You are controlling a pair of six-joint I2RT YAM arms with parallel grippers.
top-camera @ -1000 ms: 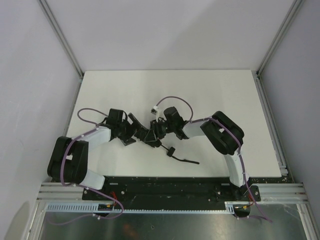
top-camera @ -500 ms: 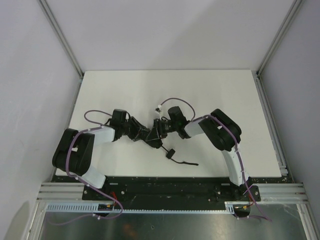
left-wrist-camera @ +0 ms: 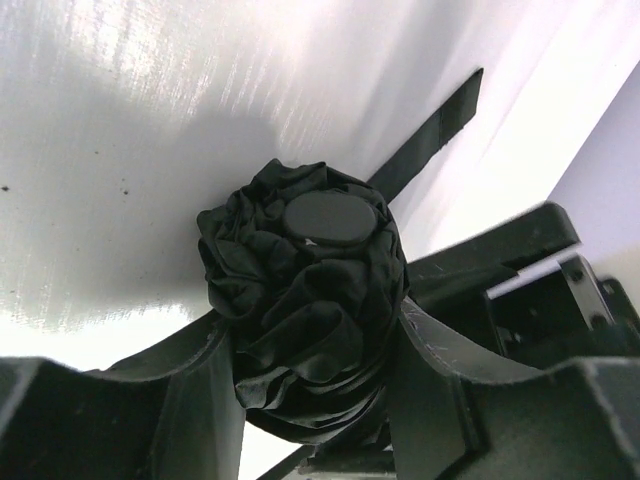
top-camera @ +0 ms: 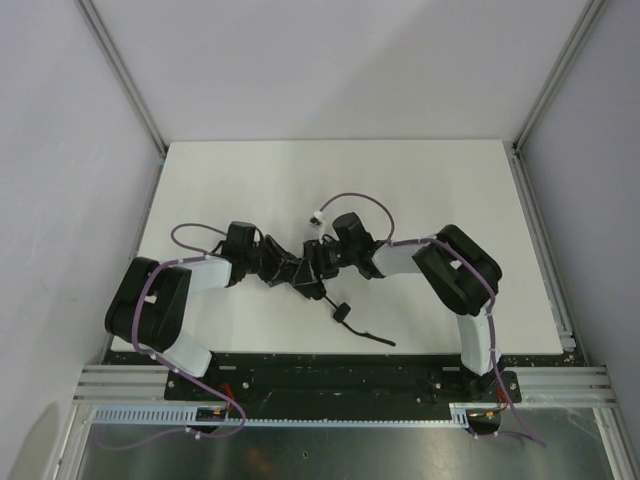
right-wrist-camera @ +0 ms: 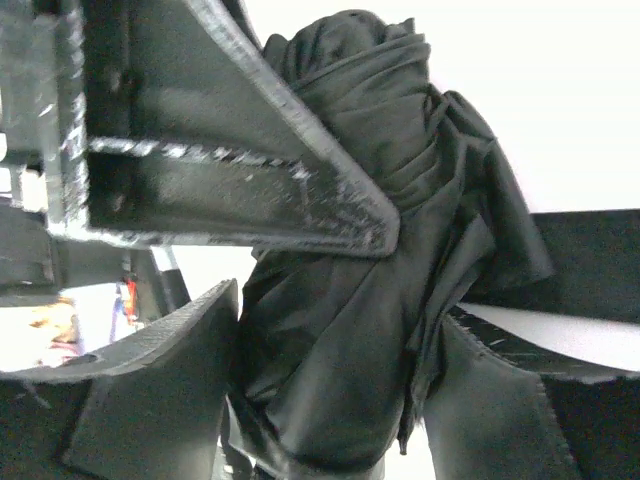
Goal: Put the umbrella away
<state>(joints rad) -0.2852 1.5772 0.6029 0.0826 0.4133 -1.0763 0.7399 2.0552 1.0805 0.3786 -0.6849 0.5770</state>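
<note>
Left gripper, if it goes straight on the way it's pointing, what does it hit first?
The umbrella: its bundled canopy fills the gap between the left gripper's fingers. Past it, probably the right gripper, though depth is unclear.

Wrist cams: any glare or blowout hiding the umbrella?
Left wrist: the table glares white, yet the umbrella shows sharp folds. Right wrist: background blown out white, fabric still crisp. Top external: evenly lit, umbrella too small and dark for detail.
</note>
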